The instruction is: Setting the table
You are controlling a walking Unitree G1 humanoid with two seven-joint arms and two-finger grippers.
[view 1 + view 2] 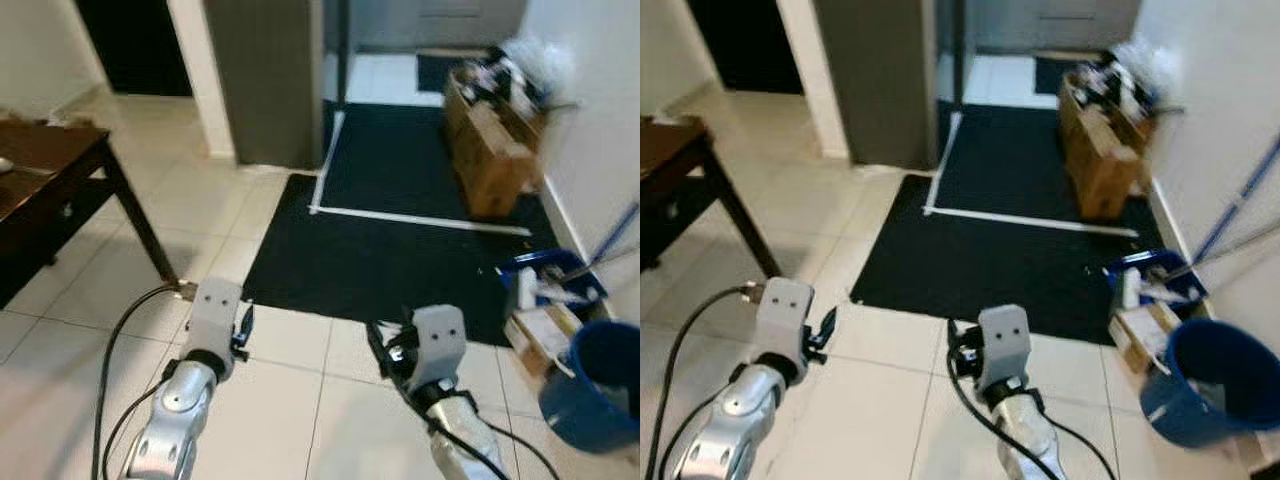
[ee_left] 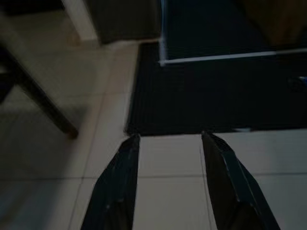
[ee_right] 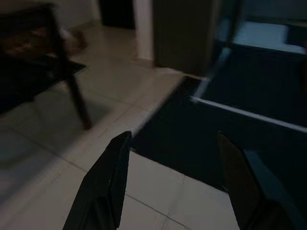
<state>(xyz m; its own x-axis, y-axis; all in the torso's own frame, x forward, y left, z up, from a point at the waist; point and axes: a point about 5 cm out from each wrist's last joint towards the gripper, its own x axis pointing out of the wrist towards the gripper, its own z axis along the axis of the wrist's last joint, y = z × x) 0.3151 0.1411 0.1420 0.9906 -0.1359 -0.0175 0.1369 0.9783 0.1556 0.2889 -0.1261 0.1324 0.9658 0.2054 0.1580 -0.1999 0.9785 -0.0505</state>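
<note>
A dark wooden table (image 1: 60, 165) stands at the left, with its leg (image 2: 36, 98) on the white tile floor. My left gripper (image 2: 169, 143) hangs low over the tiles, open, with nothing between its black fingers (image 2: 120, 187). My right gripper (image 3: 172, 143) is open too and holds nothing; it points over the edge of the black mat (image 1: 400, 250). Both silver arms reach forward from the bottom of the head views, the left arm (image 1: 185, 400) and the right arm (image 1: 440, 380). What lies on the tabletop cannot be made out.
A grey pillar (image 1: 265, 80) stands ahead, a dark doorway to its left. Cardboard boxes (image 1: 490, 150) line the right wall. A blue bucket (image 1: 600, 385), a blue tray with bottles (image 1: 550, 280) and a mop handle (image 1: 615, 235) crowd the near right. White tape (image 1: 420, 218) crosses the mat.
</note>
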